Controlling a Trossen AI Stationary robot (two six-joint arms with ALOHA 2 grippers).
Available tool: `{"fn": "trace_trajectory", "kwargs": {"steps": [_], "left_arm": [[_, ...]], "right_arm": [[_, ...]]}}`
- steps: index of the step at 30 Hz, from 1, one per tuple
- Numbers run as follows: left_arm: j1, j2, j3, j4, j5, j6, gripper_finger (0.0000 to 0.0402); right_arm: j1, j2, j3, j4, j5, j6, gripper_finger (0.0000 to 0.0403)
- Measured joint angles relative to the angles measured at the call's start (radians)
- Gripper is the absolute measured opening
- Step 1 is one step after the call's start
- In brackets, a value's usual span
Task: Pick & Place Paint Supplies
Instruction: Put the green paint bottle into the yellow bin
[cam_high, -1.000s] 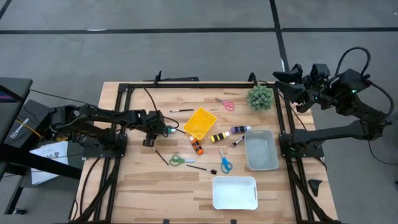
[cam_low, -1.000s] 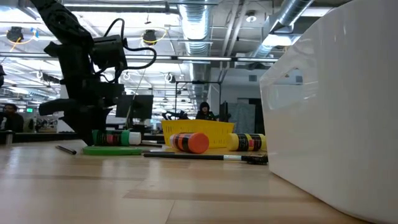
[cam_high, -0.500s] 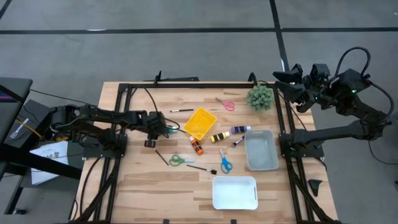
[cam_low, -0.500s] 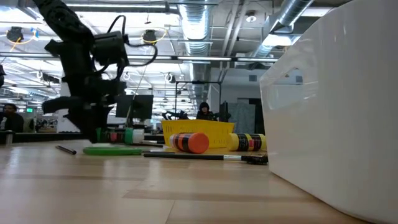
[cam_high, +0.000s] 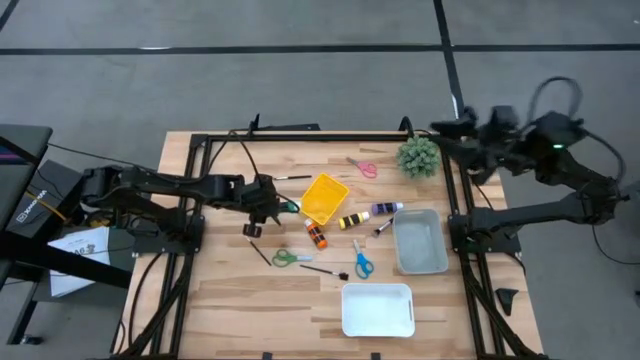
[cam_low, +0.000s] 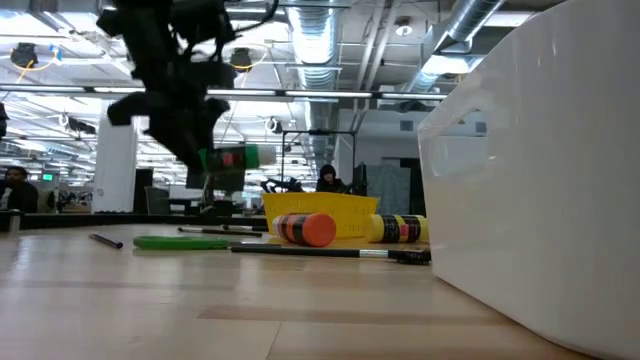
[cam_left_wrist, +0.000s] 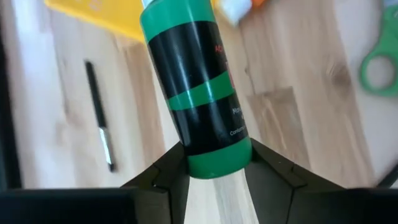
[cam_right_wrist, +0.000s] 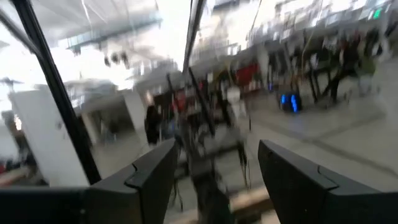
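My left gripper (cam_high: 272, 206) is shut on a green paint bottle (cam_left_wrist: 196, 81) with a black label, held above the table just left of the yellow tray (cam_high: 322, 197). On the table lie an orange bottle (cam_high: 316, 236), a yellow bottle (cam_high: 352, 220), a purple bottle (cam_high: 386, 208) and thin dark brushes (cam_high: 259, 250) (cam_high: 325, 270) (cam_high: 290, 177). My right gripper (cam_right_wrist: 214, 180) is open with nothing between its fingers, raised high by the table's far right corner (cam_high: 455, 130). My left gripper pinches the green bottle's bottom end (cam_left_wrist: 214, 158) between its two fingers. The fingers slant down from the table's left, and the bottle sticks out sideways across their line. The bottle (cam_low: 232, 157) is lifted clear of the table, lying roughly level with its cap away from the gripper.
A grey bin (cam_high: 420, 241) stands at the right and a white bin (cam_high: 377, 309) near the front edge. Green scissors (cam_high: 290, 258), blue scissors (cam_high: 361, 262) and pink scissors (cam_high: 363, 167) lie about. A spiky green plant (cam_high: 418, 155) stands at the far right.
My left gripper has risen and gone toward the table's right, closer to the yellow tray. It has carried the green bottle, which lay on the table a second ago, up clear of the wood.
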Motion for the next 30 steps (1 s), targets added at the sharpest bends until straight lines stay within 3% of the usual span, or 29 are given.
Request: {"fn": "trace_trajectory", "kwargs": {"steps": [9, 18, 23, 30], "left_arm": [[-0.093, 0.0, 0.187, -0.033, -0.067, 0.001, 0.0125], [-0.13, -0.001, 0.392, 0.172, -0.161, 0.002, 0.0125], [-0.145, -0.001, 0.45, 0.227, -0.169, 0.002, 0.0124], [-0.185, -0.001, 0.461, 0.231, -0.207, 0.002, 0.0124]], "right_arm": [[0.04, 0.134, 0.0, -0.048, -0.101, -0.024, 0.0223], [0.07, 0.279, 0.0, -0.021, -0.105, -0.035, 0.0223], [0.092, 0.344, 0.038, 0.071, -0.104, -0.097, 0.0223], [0.111, 0.445, 0.164, 0.018, -0.075, -0.272, 0.0228]]}}
